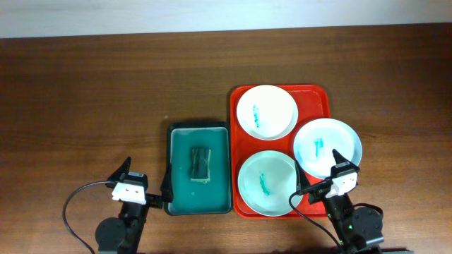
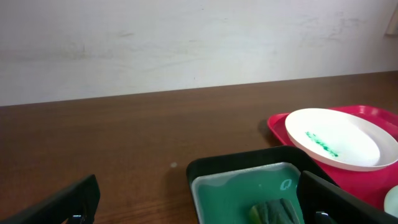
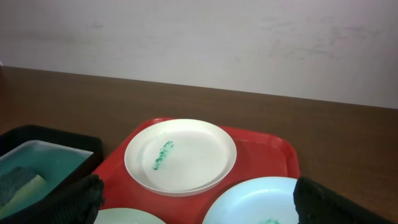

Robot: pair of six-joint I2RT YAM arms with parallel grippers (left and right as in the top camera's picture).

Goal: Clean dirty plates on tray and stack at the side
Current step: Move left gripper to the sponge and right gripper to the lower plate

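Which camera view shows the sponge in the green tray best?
The overhead view: the sponge lies whole and unblocked in the middle of the green tray. The left wrist view cuts it off at the bottom edge; the right wrist view shows only a part at the far left.

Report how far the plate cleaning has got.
Done: nothing; three plates sit smeared on the tray, none stacked aside. In hand: nothing; left end effector and right end effector are open, empty; sponge lies in its green tray. Left: wipe and stack all three.
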